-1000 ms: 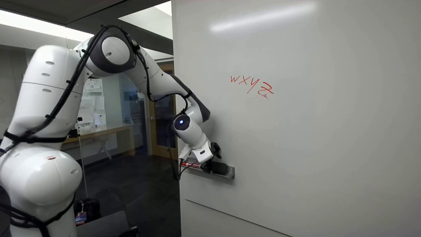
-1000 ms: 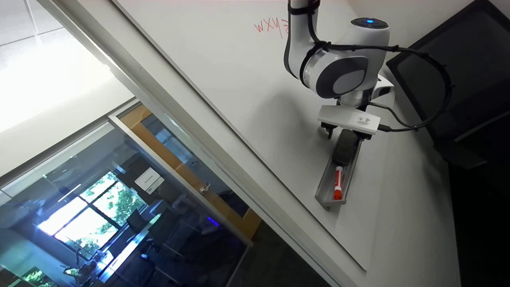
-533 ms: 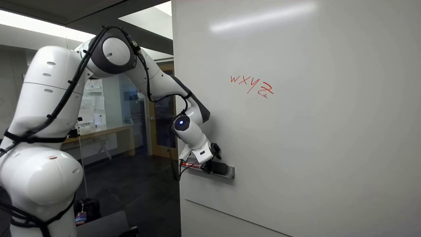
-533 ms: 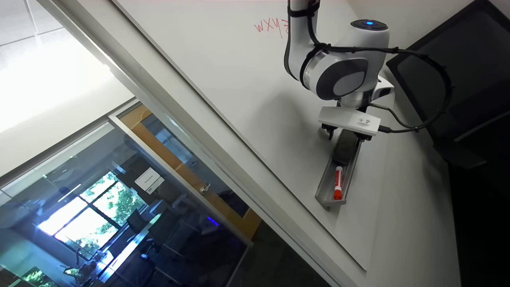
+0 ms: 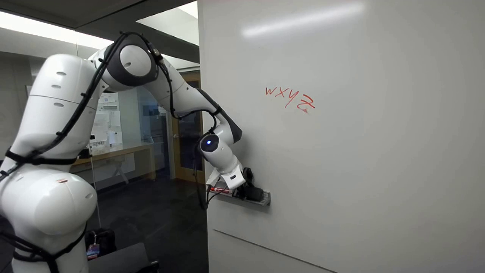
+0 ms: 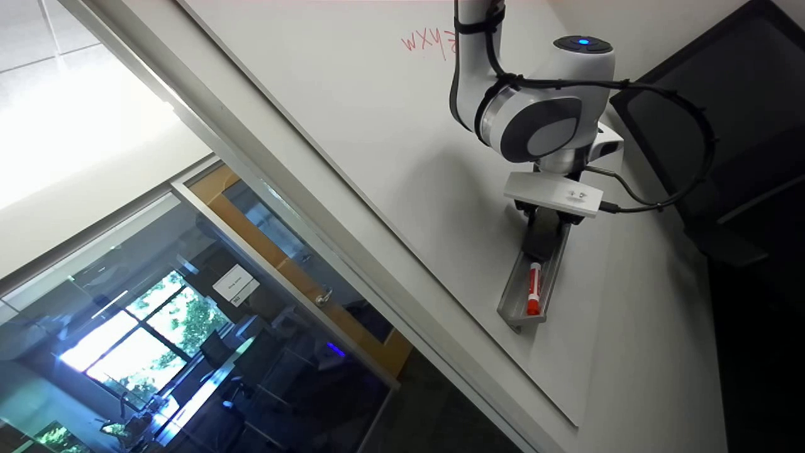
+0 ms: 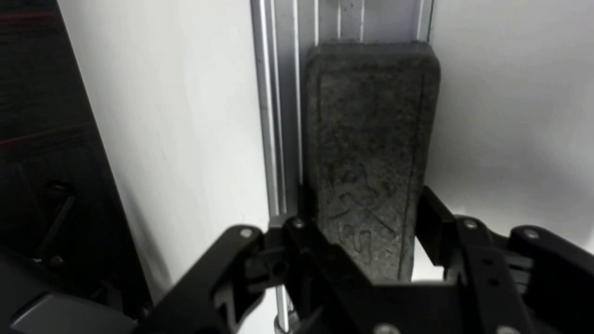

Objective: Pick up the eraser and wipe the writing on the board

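The eraser (image 7: 373,116) is a dark grey-black block lying lengthwise in the ledge on the board. My gripper (image 7: 366,208) has a finger against each long side of it in the wrist view, shut on it. In an exterior view the eraser (image 5: 254,194) pokes out past the gripper and still sits in the ledge. Red writing (image 5: 290,98), "wxyz", stands on the large white board (image 5: 363,163), above and to the right of the gripper there. In an exterior view the arm covers the end of the writing (image 6: 427,43).
The grey ledge (image 6: 514,301) juts from the board and also holds a red-and-white marker (image 6: 534,289), just beyond the eraser's end. A dark screen (image 6: 710,107) stands behind the arm. A cable (image 6: 704,126) loops from the wrist.
The jaws have come together from both sides onto the eraser. The arm has dipped slightly. Writing and marker look the same.
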`<move>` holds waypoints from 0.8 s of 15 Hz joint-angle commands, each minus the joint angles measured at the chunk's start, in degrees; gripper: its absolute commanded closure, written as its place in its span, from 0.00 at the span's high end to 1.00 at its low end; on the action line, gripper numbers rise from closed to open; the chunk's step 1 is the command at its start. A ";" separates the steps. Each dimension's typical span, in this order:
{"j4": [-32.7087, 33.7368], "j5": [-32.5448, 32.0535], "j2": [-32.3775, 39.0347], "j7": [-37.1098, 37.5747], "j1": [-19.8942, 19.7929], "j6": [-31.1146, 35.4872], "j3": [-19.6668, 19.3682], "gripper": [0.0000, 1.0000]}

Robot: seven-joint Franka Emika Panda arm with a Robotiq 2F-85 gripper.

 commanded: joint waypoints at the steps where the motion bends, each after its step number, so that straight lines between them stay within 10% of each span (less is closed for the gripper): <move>1: -0.28 4.99 -2.95 -4.90 2.94 2.14 -3.35 0.29; 8: -3.98 18.77 -18.75 -25.17 11.17 4.06 -18.33 0.29; 12: -3.90 28.47 -28.37 -41.25 8.12 0.69 -21.82 0.29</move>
